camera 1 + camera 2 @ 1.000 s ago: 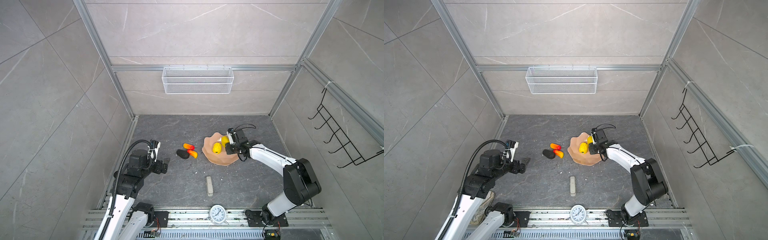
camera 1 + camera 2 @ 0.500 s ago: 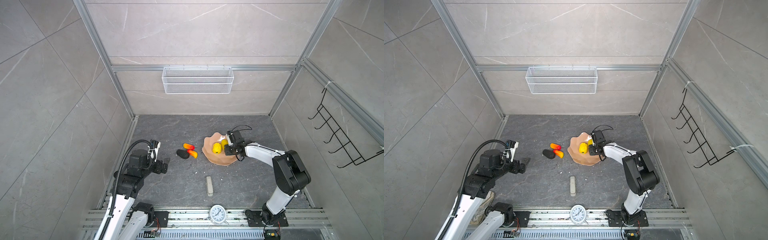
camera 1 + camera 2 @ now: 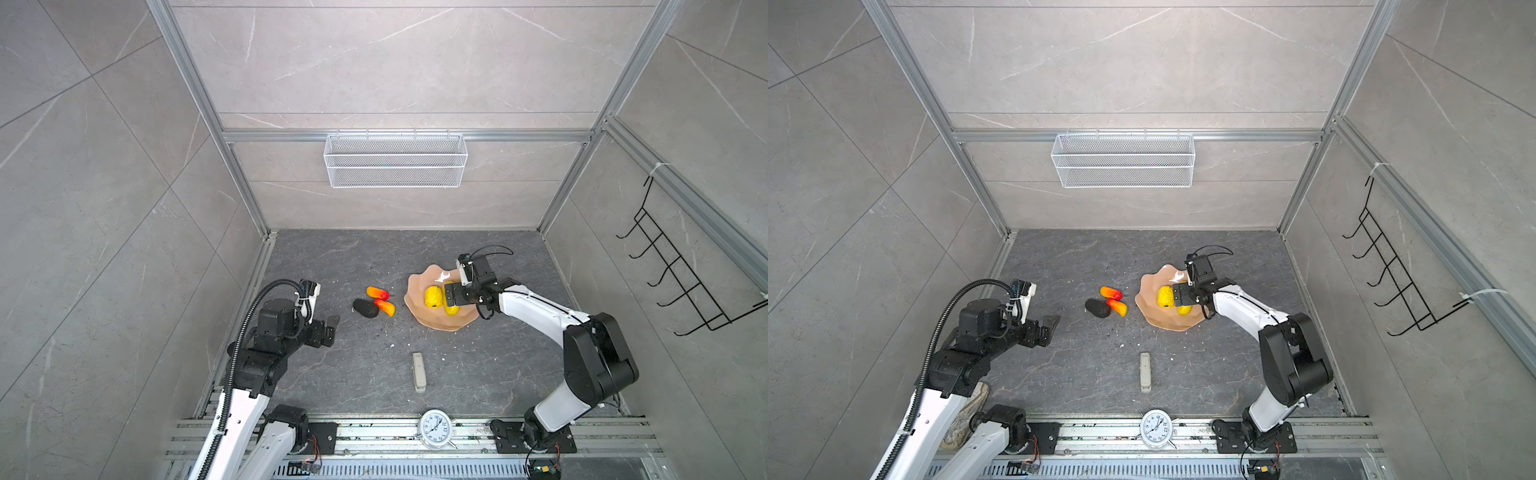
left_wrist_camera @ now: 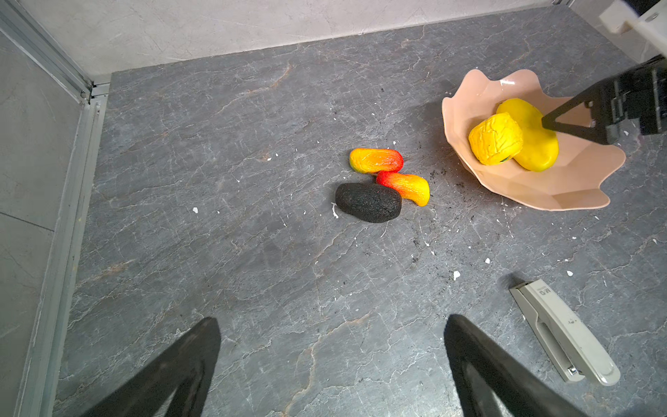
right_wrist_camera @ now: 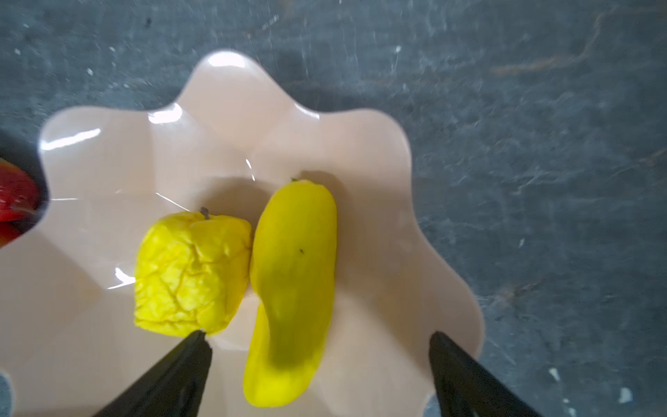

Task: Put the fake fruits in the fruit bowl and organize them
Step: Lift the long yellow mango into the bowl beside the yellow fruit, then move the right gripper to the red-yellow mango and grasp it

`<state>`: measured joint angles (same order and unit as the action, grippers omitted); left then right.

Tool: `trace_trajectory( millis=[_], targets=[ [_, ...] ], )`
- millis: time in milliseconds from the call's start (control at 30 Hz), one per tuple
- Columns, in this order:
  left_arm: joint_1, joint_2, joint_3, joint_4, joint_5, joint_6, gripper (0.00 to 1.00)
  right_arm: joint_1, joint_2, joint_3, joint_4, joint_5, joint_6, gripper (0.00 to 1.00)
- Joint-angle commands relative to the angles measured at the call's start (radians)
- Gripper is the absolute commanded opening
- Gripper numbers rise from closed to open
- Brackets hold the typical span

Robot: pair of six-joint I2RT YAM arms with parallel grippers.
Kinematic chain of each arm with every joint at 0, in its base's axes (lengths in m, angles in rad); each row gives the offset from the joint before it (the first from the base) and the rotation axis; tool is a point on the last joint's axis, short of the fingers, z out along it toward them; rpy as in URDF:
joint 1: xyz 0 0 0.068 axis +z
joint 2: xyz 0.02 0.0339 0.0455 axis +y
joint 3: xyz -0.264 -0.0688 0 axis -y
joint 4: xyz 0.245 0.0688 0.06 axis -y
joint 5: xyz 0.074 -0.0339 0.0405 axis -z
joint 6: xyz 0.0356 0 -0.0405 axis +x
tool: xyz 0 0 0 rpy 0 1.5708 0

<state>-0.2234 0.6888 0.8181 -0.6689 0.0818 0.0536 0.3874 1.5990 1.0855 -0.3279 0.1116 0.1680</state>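
Observation:
The salmon-pink fruit bowl [image 3: 440, 326] [image 3: 1169, 323] sits right of centre on the dark floor. In it lie a ridged yellow fruit [image 5: 191, 274] [image 3: 433, 297] and a long yellow fruit [image 5: 294, 289] [image 4: 534, 144], side by side. My right gripper [image 5: 319, 335] [image 3: 451, 297] hangs open over the bowl, its fingers straddling the long fruit without pinching it. Left of the bowl a black oval fruit [image 3: 365, 308] [image 4: 368, 202] and two red-orange fruits [image 3: 377, 293] [image 3: 385, 307] lie in a cluster. My left gripper [image 4: 332, 320] [image 3: 332, 326] is open and empty, left of the cluster.
A beige stapler-like device [image 3: 419, 372] [image 4: 563, 335] lies near the front. A round clock [image 3: 435, 429] sits on the front rail. A white mesh basket [image 3: 395, 160] hangs on the back wall, a black hook rack [image 3: 681, 282] on the right wall. White crumbs dot the floor.
My right gripper has gone from shut to wide open over the bowl, and the long yellow fruit now lies free beside the ridged one. The left arm has not moved.

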Motion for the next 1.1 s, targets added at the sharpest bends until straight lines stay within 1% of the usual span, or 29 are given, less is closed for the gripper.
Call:
trace_trajectory(
  millis=[0,100,200,400,567,633,900,1067],
  targets=[
    [0.004,-0.002,0.009,0.006,0.015,0.017,1.00,0.000,-0.068,0.037,-0.060,0.009,-0.028,1.00],
    [0.006,-0.002,0.010,0.006,0.015,0.018,1.00,0.006,-0.101,0.043,-0.069,-0.030,-0.035,1.00],
    [0.006,0.000,0.010,0.006,0.015,0.017,1.00,0.038,-0.122,0.051,-0.071,-0.051,-0.046,1.00],
    [0.007,-0.001,0.010,0.006,0.016,0.017,1.00,0.171,-0.102,0.071,-0.031,-0.059,-0.065,1.00],
    [0.007,-0.005,0.010,0.006,0.015,0.016,1.00,0.315,0.004,0.152,-0.006,-0.069,-0.092,1.00],
    [0.007,-0.006,0.010,0.006,0.016,0.014,1.00,0.344,0.054,0.189,-0.004,-0.088,-0.109,1.00],
    [0.007,-0.015,0.009,0.006,0.017,0.012,1.00,0.357,0.255,0.343,-0.008,-0.171,-0.122,1.00],
    [0.007,-0.018,0.009,0.006,0.023,0.012,1.00,0.363,0.376,0.470,-0.043,-0.191,-0.149,1.00]
  ],
)
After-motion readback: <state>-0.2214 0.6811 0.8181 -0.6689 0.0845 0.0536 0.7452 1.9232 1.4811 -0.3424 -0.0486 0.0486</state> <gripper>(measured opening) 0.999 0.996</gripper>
